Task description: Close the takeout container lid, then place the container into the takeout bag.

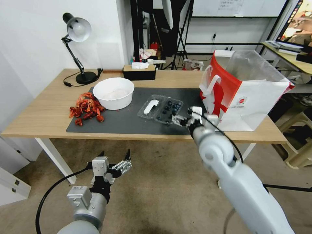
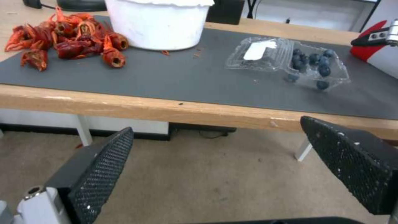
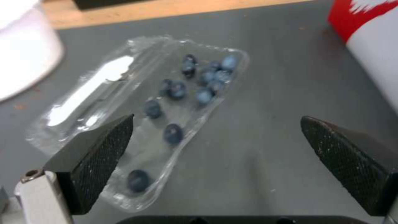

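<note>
Two pincers spread wide, holding nothing | right pincer (image 1: 179,120) beside open takeout container (image 1: 160,109) | left pincer (image 1: 114,156) below table edge

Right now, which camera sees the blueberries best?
The right wrist view: the blueberries sit close below the open right tool, and you can count them through the clear box. The left wrist view shows them farther off. The head view shows them as small dark dots.

Wooden table (image 1: 48,110) carries a dark mat (image 1: 130,118), lamp (image 1: 78,48), takeout bag (image 1: 247,94).
</note>
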